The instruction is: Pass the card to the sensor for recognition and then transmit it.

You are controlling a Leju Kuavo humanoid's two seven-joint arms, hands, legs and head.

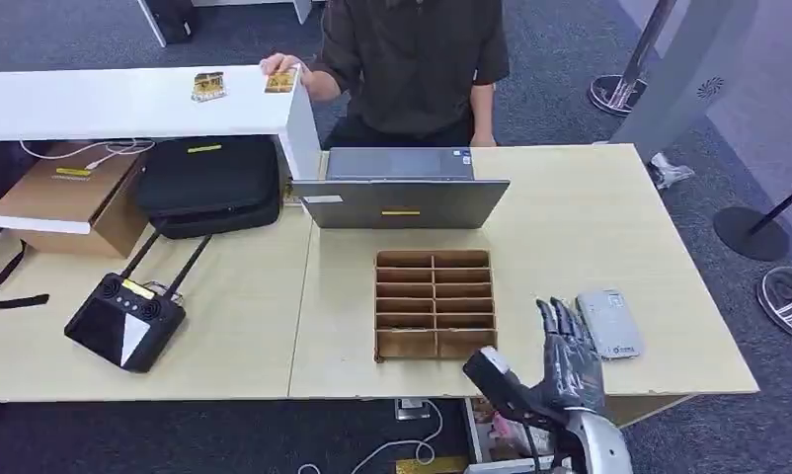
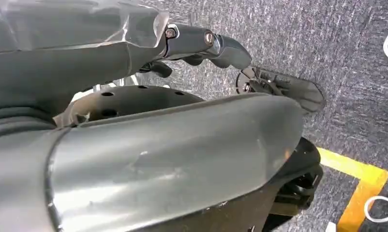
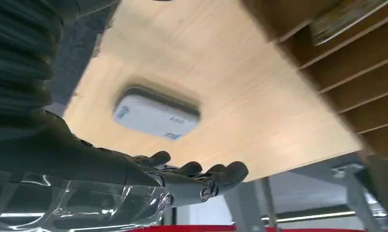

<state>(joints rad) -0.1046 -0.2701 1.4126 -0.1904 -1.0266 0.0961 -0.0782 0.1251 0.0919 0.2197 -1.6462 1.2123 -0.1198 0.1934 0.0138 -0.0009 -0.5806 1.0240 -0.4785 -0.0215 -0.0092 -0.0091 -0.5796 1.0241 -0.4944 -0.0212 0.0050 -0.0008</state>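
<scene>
1. At the near edge of the pale wooden counter [image 1: 609, 212], the right robot hand [image 1: 562, 357] is hovering with fingers spread wide, holding nothing, just beside the flat grey sensor [image 1: 609, 323].
2. The left robot hand [image 2: 201, 46] is hanging over grey carpet, fingers open.
3. Farther off, a person's hand [image 1: 285, 67] is touching a gold card [image 1: 279, 82] on the white shelf [image 1: 106, 104]; its print is unreadable.
</scene>
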